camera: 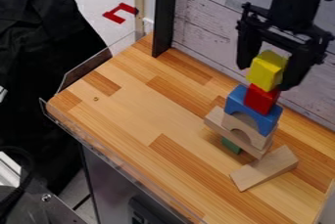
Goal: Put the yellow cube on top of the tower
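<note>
While the yellow cube sits high up, just over the red block, the black gripper has it pinched between its two fingers. The cube is a bit tilted, and I can't tell if its bottom touches the red block. Right below the gripper is the rest of the tower. The red block is on top of the blue arch, and the blue arch is on a plain wood arch. Under that is a long, flat wood plank, and the green block peeks out below it. Lower than the gripper, near the foot of the tower, a loose wood block lies on the desk. The desk top is made of light and dark wood strips, and it goes out far to the left of the gripper in the view. Behind the gripper is a pale wall that looks like boards. A black post stands up to the left of the gripper, and past it a red mark is on the floor. Farthest left of the gripper is a big black cloth.
</note>
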`<state>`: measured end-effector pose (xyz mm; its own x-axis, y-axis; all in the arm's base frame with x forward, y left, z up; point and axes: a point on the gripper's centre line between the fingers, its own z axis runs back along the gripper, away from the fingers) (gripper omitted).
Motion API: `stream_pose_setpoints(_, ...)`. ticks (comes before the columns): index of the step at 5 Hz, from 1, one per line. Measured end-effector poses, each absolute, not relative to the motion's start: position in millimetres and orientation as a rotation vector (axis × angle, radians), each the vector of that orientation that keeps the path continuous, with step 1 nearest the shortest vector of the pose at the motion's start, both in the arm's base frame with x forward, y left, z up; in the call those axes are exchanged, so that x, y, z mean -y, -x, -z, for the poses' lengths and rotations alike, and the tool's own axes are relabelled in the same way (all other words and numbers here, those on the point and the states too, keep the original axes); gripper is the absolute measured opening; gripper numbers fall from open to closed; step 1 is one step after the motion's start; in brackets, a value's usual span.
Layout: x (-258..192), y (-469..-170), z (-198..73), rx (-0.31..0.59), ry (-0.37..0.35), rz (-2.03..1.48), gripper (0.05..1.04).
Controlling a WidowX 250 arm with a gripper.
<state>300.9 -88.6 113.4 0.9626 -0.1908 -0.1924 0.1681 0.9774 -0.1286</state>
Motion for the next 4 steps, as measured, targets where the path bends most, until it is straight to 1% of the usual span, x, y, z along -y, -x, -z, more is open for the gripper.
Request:
stream_pose_setpoints(1, 80, -305, -138, -0.159, 0.159, 0.145, 0.999)
stream_pose_setpoints(2, 64, -309, -171, -0.091, 0.202, 0.108, 0.999)
stream_pose_setpoints(3, 43, -306, -187, -0.055, 0.225, 0.084, 0.999)
stream_pose_setpoints(4, 2, -289, -165, -0.093, 0.134, 0.007, 0.999)
